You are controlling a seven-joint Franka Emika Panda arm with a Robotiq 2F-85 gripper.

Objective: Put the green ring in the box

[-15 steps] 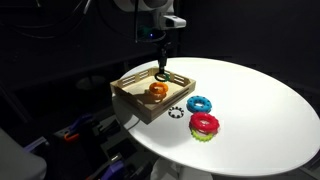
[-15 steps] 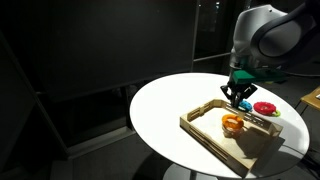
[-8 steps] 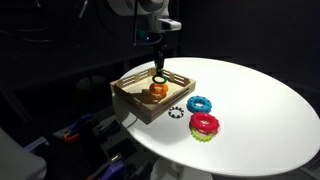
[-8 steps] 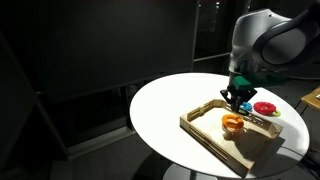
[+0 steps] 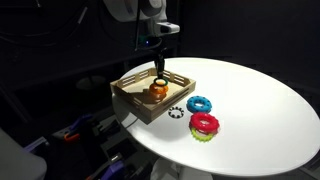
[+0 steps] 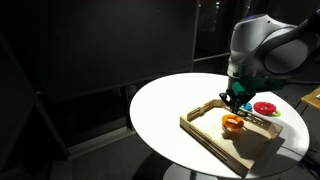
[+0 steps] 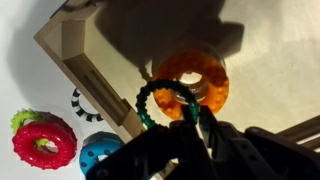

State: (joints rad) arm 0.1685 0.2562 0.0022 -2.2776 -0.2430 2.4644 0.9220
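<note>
In an exterior view: gripper (image 5: pixel 158 67) clamped on 1 green ring (image 5: pixel 159 74), held over 1 box (image 5: pixel 130 92); 1 orange ring (image 5: pixel 158 90) inside. On table (image 5: pixel 260 100): 1 blue ring (image 5: pixel 199 104), 1 red ring (image 5: pixel 205 124), 1 lime ring, 1 small blk/wht ring (image 5: pixel 177 111). In an exterior view: gripper (image 6: pixel 237 98) over box (image 6: pixel 205 130). Wrist view: fingers (image 7: pixel 205 138) pinch green ring (image 7: pixel 160 84) above orange ring (image 7: pixel 205 68); 6 rings total.

The arm (image 6: pixel 262 45) is bulky, rounded and pale grey-white, ending in a black, angular gripper (image 7: pixel 195 122).

Matt light-wood box (image 7: pixel 72 50), smooth white table (image 5: pixel 262 100), bumpy plastic green ring (image 7: pixel 142 103)
</note>
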